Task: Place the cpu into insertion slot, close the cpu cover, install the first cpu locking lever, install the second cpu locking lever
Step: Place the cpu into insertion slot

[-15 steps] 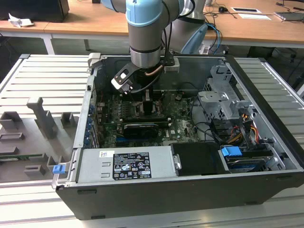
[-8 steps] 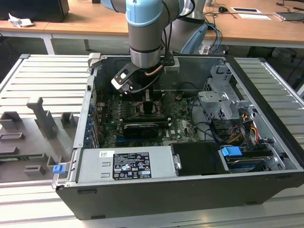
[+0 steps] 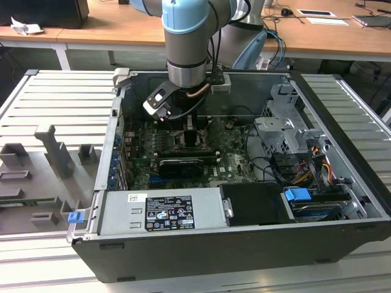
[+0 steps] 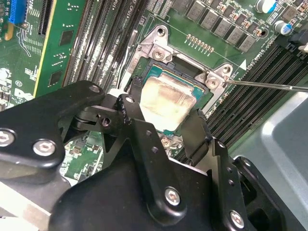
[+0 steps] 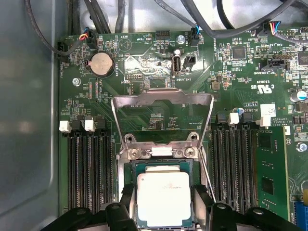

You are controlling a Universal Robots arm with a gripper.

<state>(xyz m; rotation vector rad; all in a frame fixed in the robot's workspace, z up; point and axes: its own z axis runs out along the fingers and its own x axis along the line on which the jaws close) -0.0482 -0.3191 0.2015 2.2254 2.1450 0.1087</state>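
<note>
The cpu (image 5: 163,198) shows its pale silvery face and lies level in the insertion slot (image 5: 161,153), a silver-rimmed socket on the green motherboard. My gripper (image 5: 163,204) straddles it, with one black finger (image 5: 126,197) against each side edge, shut on the chip. In the second wrist view the cpu (image 4: 168,102) sits between the same fingers (image 4: 131,108), inside the slot's rim (image 4: 155,48). The cpu cover (image 5: 163,96), a thin metal frame, stands swung up behind the slot. A thin locking lever (image 4: 269,85) sticks out sideways. In the exterior view my gripper (image 3: 189,131) reaches down into the open computer case.
Long black memory slots (image 5: 89,163) flank the socket on both sides. The case wall (image 3: 116,146), power supply (image 3: 162,210), drive cage (image 3: 287,131) and loose cables (image 3: 269,165) surround the board. Grey fixtures (image 3: 55,152) stand on the table at the exterior view's left.
</note>
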